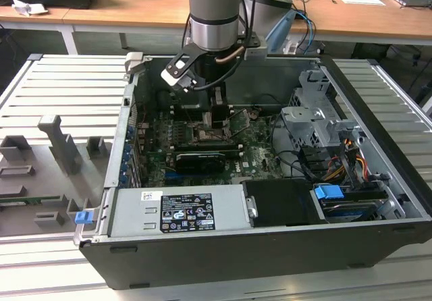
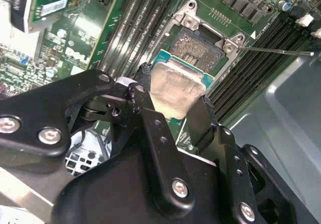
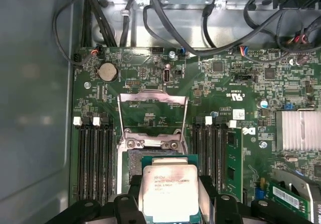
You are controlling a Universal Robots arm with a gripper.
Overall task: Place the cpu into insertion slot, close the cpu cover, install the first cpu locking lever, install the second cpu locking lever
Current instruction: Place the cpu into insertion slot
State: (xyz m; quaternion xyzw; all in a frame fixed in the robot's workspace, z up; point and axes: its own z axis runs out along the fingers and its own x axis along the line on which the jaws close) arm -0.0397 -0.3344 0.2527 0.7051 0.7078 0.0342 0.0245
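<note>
**CPU in the fingers, socket open: 0 of 4 steps done**

- Arm [image 1: 214, 17] comes down at upper centre of the exterior view, into the case [image 1: 202, 254] and over the motherboard [image 1: 260, 146].
- Gripper [image 2: 174, 92]: fingers [image 2: 200, 118] closed to chip width, clamped on two opposite edges of the cpu [image 3: 169, 186], silver face toward both wrist cameras.
- The chip hangs at the near edge of the insertion slot [image 2: 200, 48]. My read is that it is above the slot, not touching. The contact field is bare, so it isn't seated.
- The cpu cover [image 3: 153, 97] stands swung up, open.
- A locking lever [image 2: 276, 49] shows as a thin rod off one socket corner, released.
- My read of what's left: seat the chip, close the cover, set both levers.

Counts:
- 1 cpu
- 1 cpu cover
- 1 insertion slot
- 1 gripper with 2 fingers
- 1 lever I can make out; can't tell where the second is
- 2 banks of memory slots [image 3: 95, 158], one on each side of the slot
- 1 black graphics card [image 1: 199, 160], below centre in the exterior view
</note>
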